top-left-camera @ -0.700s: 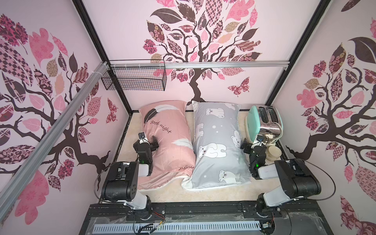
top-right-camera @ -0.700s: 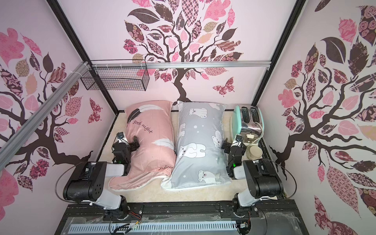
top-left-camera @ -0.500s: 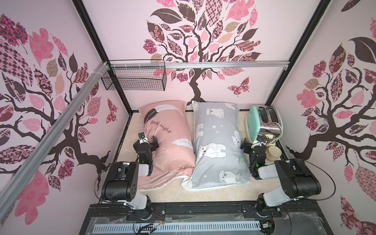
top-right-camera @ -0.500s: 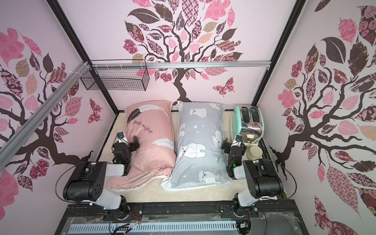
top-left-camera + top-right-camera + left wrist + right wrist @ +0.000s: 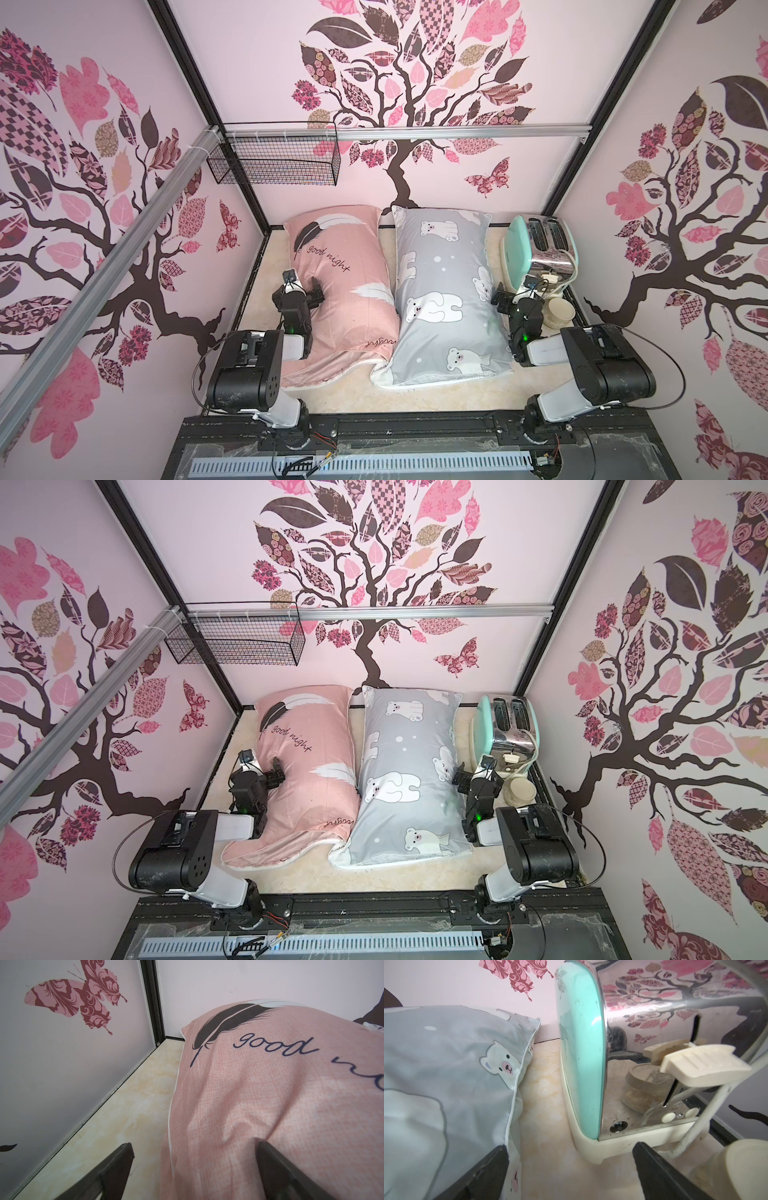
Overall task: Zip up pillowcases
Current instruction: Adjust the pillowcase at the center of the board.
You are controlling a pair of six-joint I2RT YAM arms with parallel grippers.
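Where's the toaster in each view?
In a top view: toaster at the table's far right corner.
In a top view: toaster again at that corner.
Right wrist: toaster close up, mint side foremost.
Left wrist: not in it.
Shared landmark: grey pillowcase beside its mint side.

We see bright, soft, even light in both top views; the shadow beside the pink pillowcase [image 5: 340, 291] is faint. Straight lines stay straight toward the corners. In the right wrist view the toaster [image 5: 654, 1012] shows glare, and the near cream jar [image 5: 747, 1167] is blurred.
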